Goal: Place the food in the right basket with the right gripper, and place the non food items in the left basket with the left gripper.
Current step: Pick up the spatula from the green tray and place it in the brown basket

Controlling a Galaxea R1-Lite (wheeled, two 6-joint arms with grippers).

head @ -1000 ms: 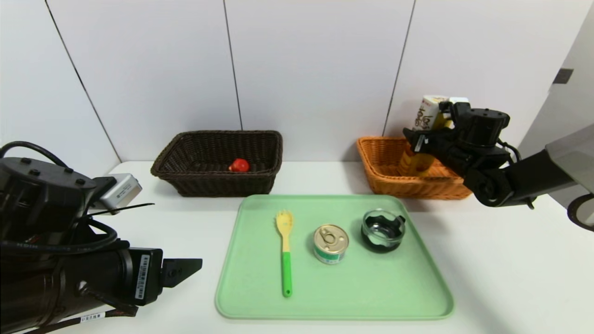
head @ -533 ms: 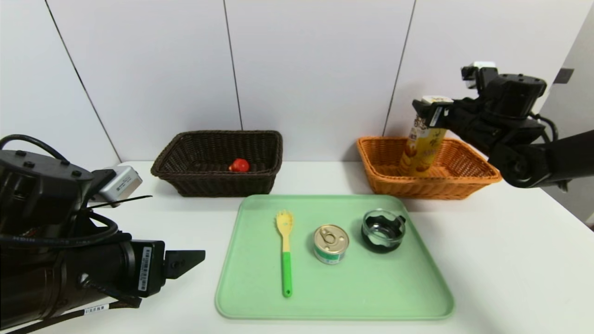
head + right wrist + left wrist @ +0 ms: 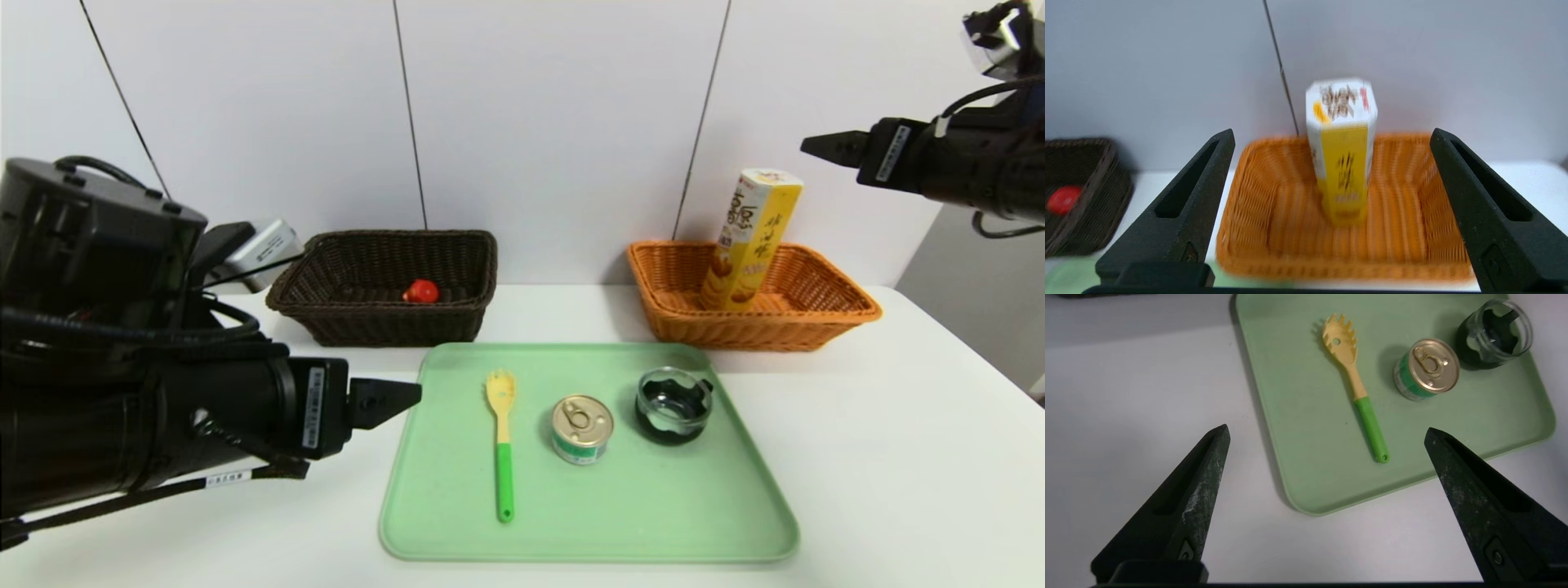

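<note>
Currently the sorting is partly done. The yellow carton [image 3: 749, 238] stands tilted inside the orange basket [image 3: 849, 314] at 1 o'clock of the green tray [image 3: 735, 523]; the red duck [image 3: 421, 291] lies in the dark basket [image 3: 326, 327] at 11 o'clock. The right gripper [image 3: 1331, 212] hangs above and clear of the carton, its jaws spread and holding nothing. The left gripper [image 3: 1327, 498] hovers at the tray's 9 o'clock edge, jaws spread, empty.

On the tray remain the pasta fork [image 3: 501, 441], the tin [image 3: 581, 428] at centre, and the glass dish [image 3: 673, 404] at its 3 o'clock.

Judged next move: the left gripper descends onto the fork's green handle, jaws aligned across it.
</note>
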